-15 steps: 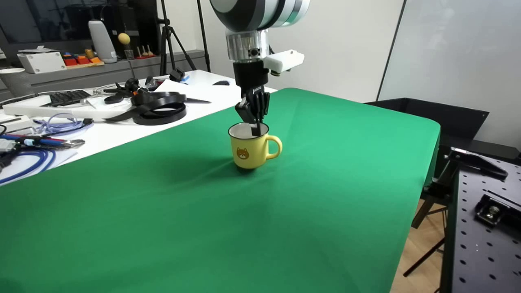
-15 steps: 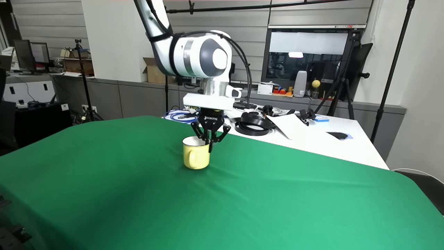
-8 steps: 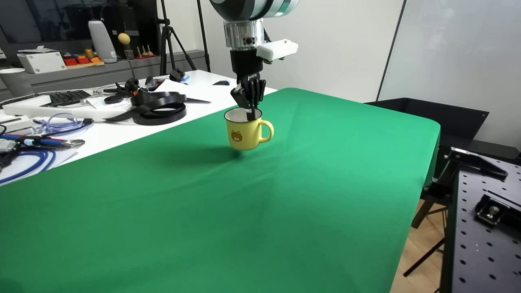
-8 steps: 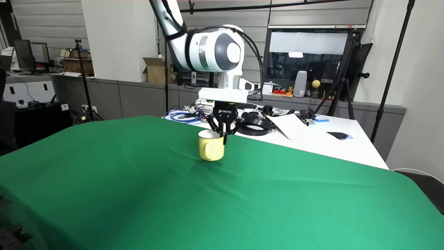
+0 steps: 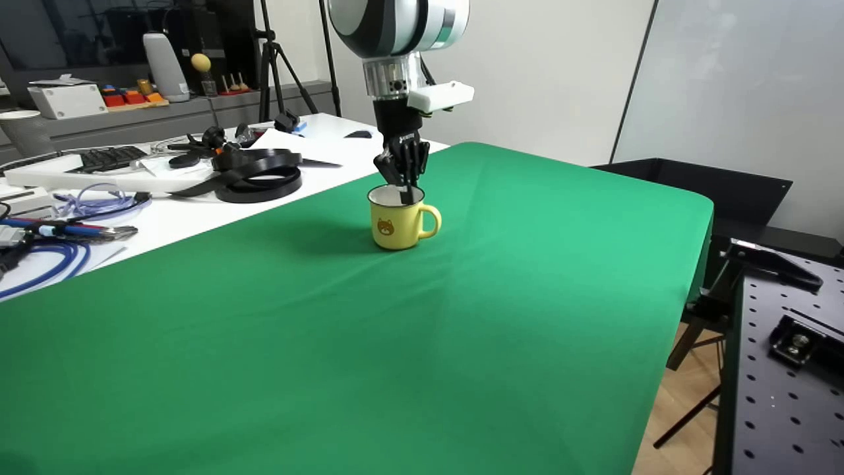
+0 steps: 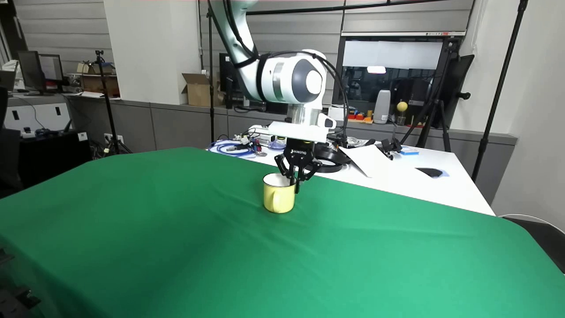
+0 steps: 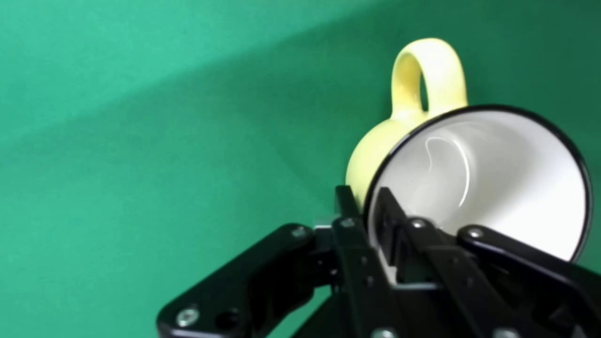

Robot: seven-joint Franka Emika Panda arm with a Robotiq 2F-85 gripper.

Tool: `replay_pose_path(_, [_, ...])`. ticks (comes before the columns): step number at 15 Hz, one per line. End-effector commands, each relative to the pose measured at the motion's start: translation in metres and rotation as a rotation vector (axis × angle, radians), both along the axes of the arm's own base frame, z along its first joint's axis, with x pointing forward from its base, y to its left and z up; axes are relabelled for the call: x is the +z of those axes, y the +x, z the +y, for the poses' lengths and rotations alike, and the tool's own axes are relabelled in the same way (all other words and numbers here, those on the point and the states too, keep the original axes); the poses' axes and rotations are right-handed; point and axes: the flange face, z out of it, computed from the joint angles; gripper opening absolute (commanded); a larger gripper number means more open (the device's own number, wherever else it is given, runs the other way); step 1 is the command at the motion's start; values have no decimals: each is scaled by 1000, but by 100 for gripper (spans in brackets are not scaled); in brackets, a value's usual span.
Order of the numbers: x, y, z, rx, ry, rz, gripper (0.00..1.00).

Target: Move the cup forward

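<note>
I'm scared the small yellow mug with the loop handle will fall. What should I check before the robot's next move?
Small yellow mug upright: ok.
Black two-finger gripper pinching its wall, one finger inside, one outside: ok.
Grip tight enough: cannot tell.
Mug down on the green cloth: looks ok, no gap shows.
Mug away from the cloth's edges: ok.
Gripper open, if letting go comes next: not ok.

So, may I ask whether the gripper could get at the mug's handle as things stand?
Probably not: the gripper pinches the mug by its rim and would likely need to let go first; the handle looks unobstructed.
</note>
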Motion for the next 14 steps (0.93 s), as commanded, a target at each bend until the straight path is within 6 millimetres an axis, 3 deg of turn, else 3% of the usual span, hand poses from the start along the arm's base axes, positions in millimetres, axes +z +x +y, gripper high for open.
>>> replay_pose_path(1, [11, 13, -3, -30, 18, 3, 46])
replay_pose_path(9, [55, -1, 8, -11, 27, -14, 98])
replay_pose_path(14, [82, -23, 18, 20, 18, 22, 100])
